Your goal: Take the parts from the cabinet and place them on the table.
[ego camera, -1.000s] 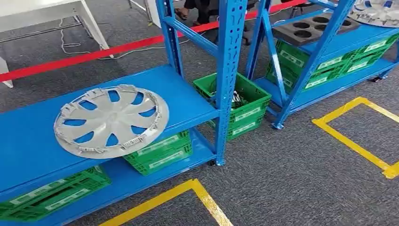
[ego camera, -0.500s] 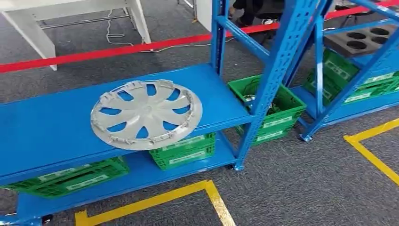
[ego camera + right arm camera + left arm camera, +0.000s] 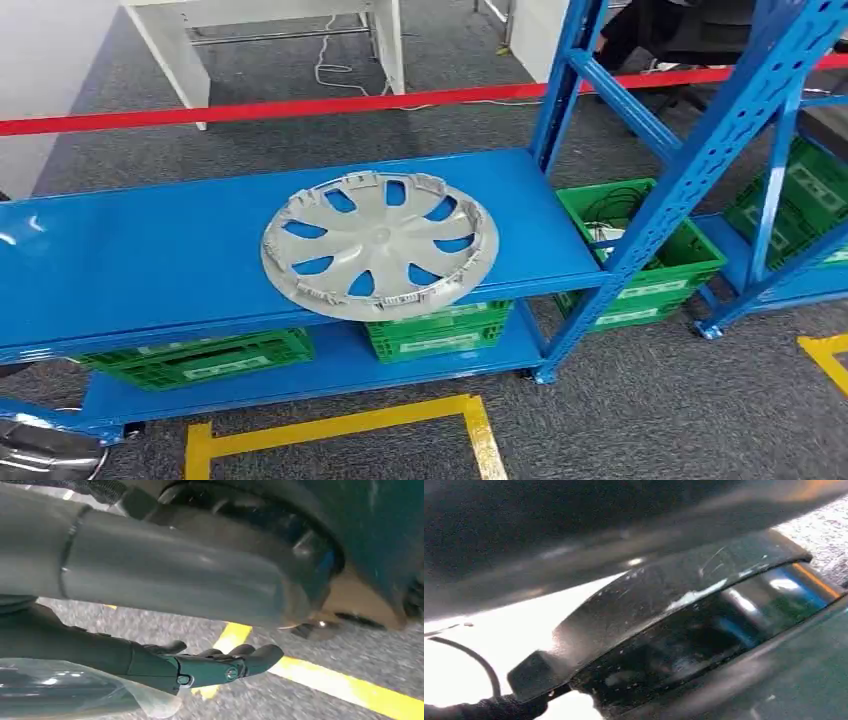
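Silver-grey plastic wheel cover (image 3: pixel 380 245) lies flat on the blue metal shelf (image 3: pixel 150 250), now near mid-frame: the whole view has swung across the rack in the last second, so the camera turned and the cover stayed put. Right hand (image 3: pixel 200 667) hangs low over grey carpet (image 3: pixel 320 655) and yellow floor tape (image 3: pixel 350 687), fingers loosely extended, holding nothing; left hand's fingers cannot be told. Judgement: robot is squaring up to the cover, which sits well apart from both hands.

Hubcap (image 3: pixel 379 245) on shelf (image 3: pixel 150 260) (crates (image 3: pixel 438 331) beneath)
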